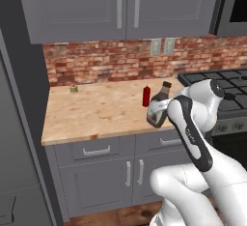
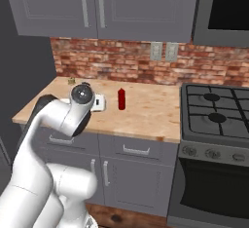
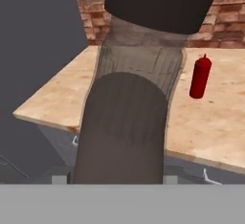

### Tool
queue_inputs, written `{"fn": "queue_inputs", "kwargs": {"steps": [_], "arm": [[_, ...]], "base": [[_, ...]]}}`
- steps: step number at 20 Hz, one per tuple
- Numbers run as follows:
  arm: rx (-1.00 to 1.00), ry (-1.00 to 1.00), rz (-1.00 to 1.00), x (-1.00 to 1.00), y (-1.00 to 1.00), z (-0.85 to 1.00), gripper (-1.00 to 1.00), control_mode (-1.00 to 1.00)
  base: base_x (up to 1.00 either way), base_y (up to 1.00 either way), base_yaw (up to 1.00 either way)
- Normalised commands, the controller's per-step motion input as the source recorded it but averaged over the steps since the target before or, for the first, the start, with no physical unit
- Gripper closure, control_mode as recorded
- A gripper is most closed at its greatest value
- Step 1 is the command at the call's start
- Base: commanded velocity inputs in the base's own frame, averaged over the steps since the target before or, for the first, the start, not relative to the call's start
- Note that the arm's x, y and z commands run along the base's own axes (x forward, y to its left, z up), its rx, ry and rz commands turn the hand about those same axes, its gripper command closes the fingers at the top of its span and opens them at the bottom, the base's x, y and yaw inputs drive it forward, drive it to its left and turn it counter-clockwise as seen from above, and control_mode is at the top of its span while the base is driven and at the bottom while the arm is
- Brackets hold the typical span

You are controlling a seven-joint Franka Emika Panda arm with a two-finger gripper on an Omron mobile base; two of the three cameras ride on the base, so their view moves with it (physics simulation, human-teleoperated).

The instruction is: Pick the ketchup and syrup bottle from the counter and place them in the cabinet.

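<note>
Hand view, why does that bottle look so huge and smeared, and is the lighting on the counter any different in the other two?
Hand view: the syrup bottle sits right against the lens, so it looms and looks soft, while the ketchup behind stays crisp. Left base view: even, flat light on the counter, faint shadows only. Right base view: same soft lighting, no glare on the stove.

The arm point(image 1: 193, 138) is glossy white, built of thick rounded segments that swell toward the base like smooth shells. A dark grey to black band runs along the forearm link, bearing small pale markings, possibly lettering, too small to read. A round joint cap point(image 2: 81, 94) is dark with a silvery centre disc. No cables or screws stand out.
</note>
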Motion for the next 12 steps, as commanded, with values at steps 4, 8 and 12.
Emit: {"fn": "queue_inputs", "kwargs": {"steps": [4, 8, 12], "arm": [[0.0, 0.0, -0.14, -0.59, -0.01, 0.0, 1.0, -1.0], [-0.03, 0.0, -0.07, -0.52, -0.01, 0.0, 1.0, -1.0], [-0.03, -0.01, -0.05, -0.53, -0.14, 0.0, 1.0, -1.0]], "base": [[0.0, 0.0, 0.0], [0.0, 0.0, 0.0], [0.0, 0.0, 0.0]]}}
